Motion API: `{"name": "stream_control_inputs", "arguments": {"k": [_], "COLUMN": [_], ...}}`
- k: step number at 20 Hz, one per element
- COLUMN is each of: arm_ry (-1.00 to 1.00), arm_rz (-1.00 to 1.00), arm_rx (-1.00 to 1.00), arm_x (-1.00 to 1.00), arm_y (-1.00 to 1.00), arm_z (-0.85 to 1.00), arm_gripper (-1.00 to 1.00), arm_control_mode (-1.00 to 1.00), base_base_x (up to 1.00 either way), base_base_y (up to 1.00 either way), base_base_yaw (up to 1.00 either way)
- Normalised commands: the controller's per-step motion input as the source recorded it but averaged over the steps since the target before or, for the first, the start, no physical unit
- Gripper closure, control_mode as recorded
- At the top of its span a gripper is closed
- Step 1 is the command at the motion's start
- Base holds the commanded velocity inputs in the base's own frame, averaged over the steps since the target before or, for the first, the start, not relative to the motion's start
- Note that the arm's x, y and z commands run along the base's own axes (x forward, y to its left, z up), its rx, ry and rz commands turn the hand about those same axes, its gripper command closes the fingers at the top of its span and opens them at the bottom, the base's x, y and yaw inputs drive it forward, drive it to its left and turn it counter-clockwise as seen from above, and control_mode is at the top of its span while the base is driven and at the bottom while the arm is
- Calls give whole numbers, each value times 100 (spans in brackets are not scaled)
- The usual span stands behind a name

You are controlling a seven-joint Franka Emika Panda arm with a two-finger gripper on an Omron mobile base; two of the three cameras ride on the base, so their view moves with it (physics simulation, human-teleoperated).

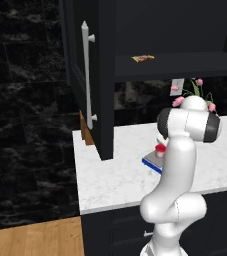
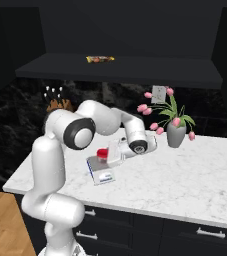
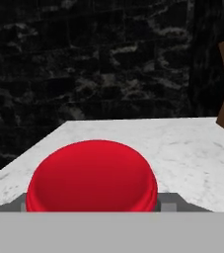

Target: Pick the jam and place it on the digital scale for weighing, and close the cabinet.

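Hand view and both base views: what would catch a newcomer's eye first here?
The jam, a bright red jar, looms in the hand view, sitting on the digital scale on the white counter. Above, the black cabinet hangs open, with a yellow-brown packet on its shelf. Pink tulips in a vase stand at the wall.

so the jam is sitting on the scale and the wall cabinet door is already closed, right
Not quite. The jam does sit on the digital scale, but the cabinet door is open: the left base view shows it swung out over the counter's edge, with the shelf and a yellow-brown packet exposed.
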Motion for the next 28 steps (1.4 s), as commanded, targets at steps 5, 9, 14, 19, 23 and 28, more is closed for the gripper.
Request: {"name": "stream_control_inputs", "arguments": {"k": [5,9,14,19,23,28], "arm_ry": [-12,-12,-7,-7,-6,-6], "arm_rz": [0,0,0,0,0,0], "arm_rx": [-2,0,0,0,0,0], "arm_x": [-10,-12,-15,-7,-3,-1], "arm_y": [36,13,-8,-17,-13,-16], "arm_z": [-13,-4,0,0,0,0], "arm_gripper": [-100,-100,-100,-100,-100,-100], "arm_control_mode": [-100,-100,-100,-100,-100,-100], "base_base_x": [0,0,0,0,0,0], "base_base_y": [0,0,0,0,0,0], "base_base_yaw": [0,0,0,0,0,0]}}
